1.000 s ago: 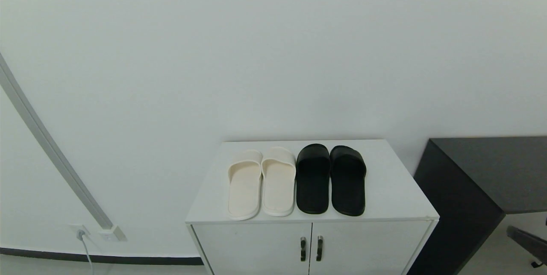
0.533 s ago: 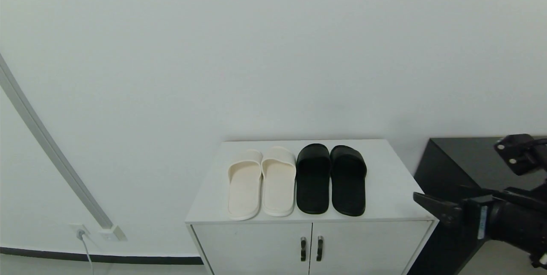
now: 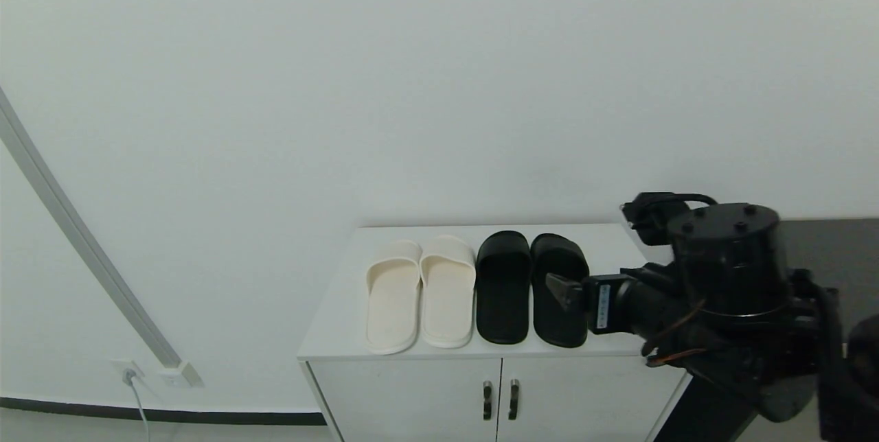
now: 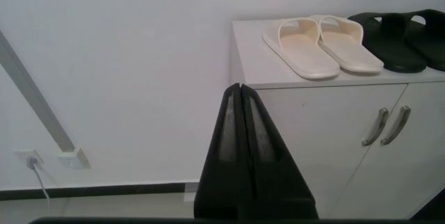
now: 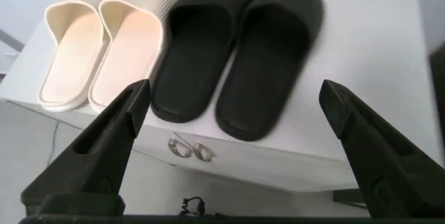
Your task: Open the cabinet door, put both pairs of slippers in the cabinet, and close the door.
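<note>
While white slippers (image 3: 393,298) and black slippers (image 3: 503,291) are lying atop the cabinet (image 3: 336,318), the right claw (image 5: 234,92) is hovering spread apart; the left claw (image 4: 240,92) is sitting pressed together.

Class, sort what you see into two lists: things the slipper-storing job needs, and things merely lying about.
Needed: white slippers, black slippers, cabinet, door handles, right gripper.
Merely about: wall socket, cable, dark table.

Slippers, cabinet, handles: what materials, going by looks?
White slippers: likely moulded foam or rubber, matte, one-piece, textured strap.
Black slippers: same build, matte with slight sheen.
Cabinet: looks like white laminated board, smooth flat panels; unconfirmed.
Handles: probably metal, shiny grey.
</note>
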Tool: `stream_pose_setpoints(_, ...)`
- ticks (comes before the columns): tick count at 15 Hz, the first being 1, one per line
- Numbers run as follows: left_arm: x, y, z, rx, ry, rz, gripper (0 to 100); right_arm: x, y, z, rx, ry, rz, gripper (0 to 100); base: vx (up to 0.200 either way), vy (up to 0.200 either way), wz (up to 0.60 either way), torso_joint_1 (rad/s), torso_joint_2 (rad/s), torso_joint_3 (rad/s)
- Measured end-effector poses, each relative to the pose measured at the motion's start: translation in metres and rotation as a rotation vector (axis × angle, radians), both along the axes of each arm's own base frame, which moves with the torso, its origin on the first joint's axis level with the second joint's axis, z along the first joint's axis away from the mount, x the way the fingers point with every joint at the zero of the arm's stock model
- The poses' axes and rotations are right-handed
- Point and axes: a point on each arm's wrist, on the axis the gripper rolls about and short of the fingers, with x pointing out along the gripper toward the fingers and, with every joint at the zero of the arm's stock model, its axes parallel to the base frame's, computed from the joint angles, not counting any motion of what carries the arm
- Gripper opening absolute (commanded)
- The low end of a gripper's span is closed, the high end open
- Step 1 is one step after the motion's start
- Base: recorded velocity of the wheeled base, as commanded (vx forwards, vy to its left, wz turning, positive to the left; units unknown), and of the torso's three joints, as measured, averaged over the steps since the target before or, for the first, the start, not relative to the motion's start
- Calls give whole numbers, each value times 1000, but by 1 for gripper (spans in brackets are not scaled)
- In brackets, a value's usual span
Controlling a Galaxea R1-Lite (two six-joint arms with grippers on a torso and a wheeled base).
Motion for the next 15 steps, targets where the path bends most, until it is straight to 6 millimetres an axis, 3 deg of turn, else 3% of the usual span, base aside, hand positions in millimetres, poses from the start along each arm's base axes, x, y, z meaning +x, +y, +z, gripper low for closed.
stream_pose_setpoints(3,0,0,0,1,0,-1,0,21,34,-16,-21,0,-89,100,0,0,0,0,0,0)
stream_pose_setpoints(6,0,0,0,1,0,0,0,47,56,-33,-36,-10,-200,100,0,0,0,0,0,0)
stream_pose_setpoints(15,0,0,0,0,0,0,0,128,69,-81,-66,0,-335,100,0,0,0,0,0,0)
